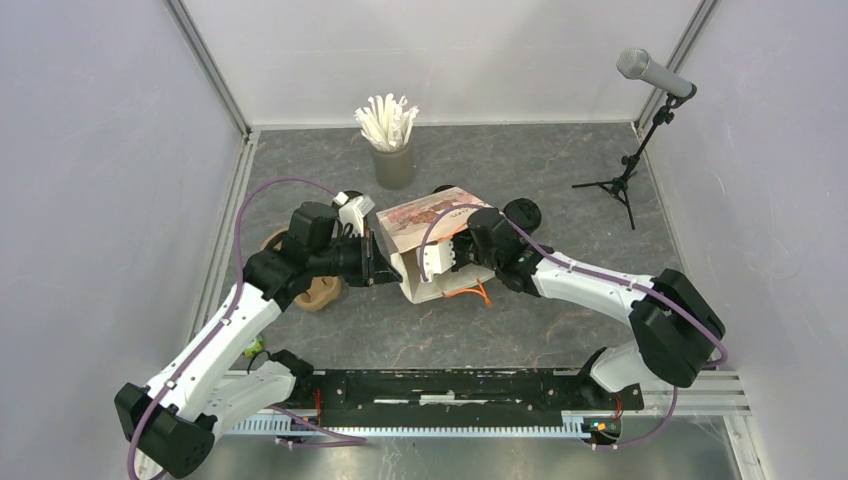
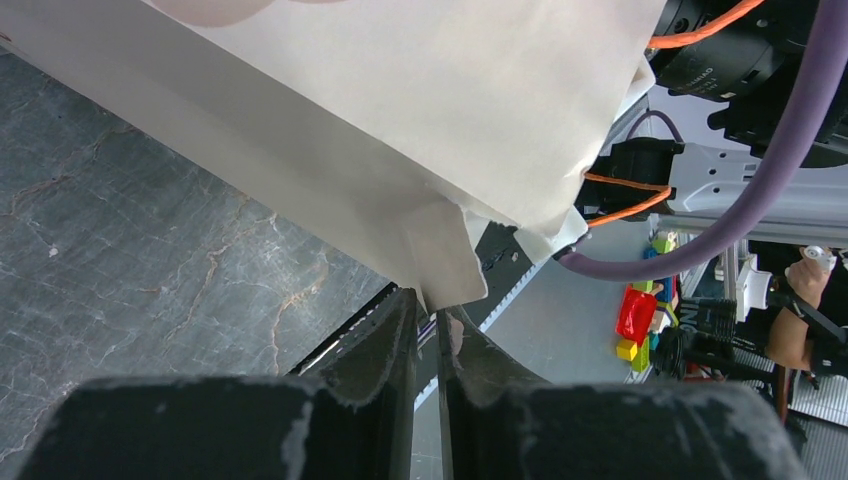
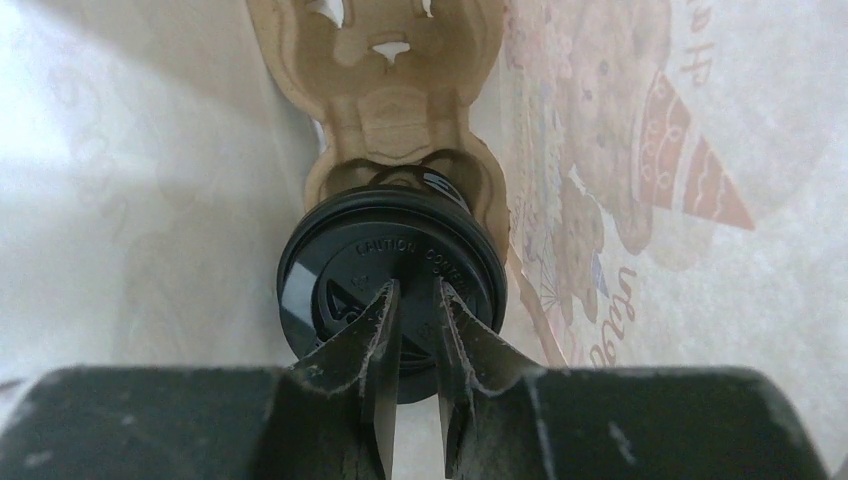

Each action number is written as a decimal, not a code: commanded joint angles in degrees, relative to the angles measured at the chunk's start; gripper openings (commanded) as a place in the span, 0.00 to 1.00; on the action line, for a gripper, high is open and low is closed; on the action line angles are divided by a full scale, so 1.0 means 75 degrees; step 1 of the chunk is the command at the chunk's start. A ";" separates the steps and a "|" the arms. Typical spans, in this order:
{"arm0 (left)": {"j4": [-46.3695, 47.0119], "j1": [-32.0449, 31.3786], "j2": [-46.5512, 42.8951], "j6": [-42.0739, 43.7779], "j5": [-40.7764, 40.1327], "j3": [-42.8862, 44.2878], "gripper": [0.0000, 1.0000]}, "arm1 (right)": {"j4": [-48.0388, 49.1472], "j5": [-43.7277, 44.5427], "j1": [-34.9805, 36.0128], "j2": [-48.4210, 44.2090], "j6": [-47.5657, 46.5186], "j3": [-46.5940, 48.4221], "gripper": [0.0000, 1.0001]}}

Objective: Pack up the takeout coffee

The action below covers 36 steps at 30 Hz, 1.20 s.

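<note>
**A:** One cup (image 3: 392,290) is all the wrist views give me: black, lid on, seated in a pulp carrier (image 3: 390,110) straight ahead of the right fingers (image 3: 352,345). Where would you hold it?

**B:** Around the wall just under the lid rim, I'd judge. It looks thin-walled, so light if empty but top-heavy and ready to spill if full. The lid is slick plastic and might pop off if pulled. Those fingers stand nearly together with their tips at the raised middle of the lid. Whether they pinch it or only press it, I cannot tell.

**A:** And the left fingers (image 2: 385,345)?

**B:** Clamped on a folded corner of the paper bag (image 2: 440,110), which spreads away just past their tips. Paper is soft and will likely tear if tugged hard.

**A:** What does the overhead view add?

**B:** It shows the bag lying on its side on the counter (image 1: 560,170) between the two arms, with the right fingers sunk into its mouth. From above the cup and carrier are hidden, and only the right wrist view sees inside. It also shows a second carrier (image 1: 322,292) back behind the left fingers. A round black thing (image 1: 522,213) lies just beside the right wrist, likely another lidded cup, and a cup of straws (image 1: 392,150) stands well beyond both
</note>
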 commanded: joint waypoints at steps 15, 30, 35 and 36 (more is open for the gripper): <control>0.0098 -0.0037 -0.0110 -0.0212 0.0078 0.0311 0.18 | 0.0067 -0.0299 -0.0059 -0.0148 0.0266 0.0116 0.29; 0.0281 -0.0040 0.0160 -0.0375 0.0267 0.0673 0.04 | -0.1301 -0.0132 -0.0054 -0.1335 0.0762 0.0242 0.38; 0.0292 -0.0037 0.0299 -0.0385 0.0318 0.0839 0.04 | -0.2100 -0.0106 -0.0054 -0.1765 0.1447 0.0666 0.44; 0.0267 -0.0040 0.0354 -0.0384 0.0313 0.0900 0.03 | -0.2296 -0.0045 -0.0056 -0.1805 0.1636 0.0768 0.45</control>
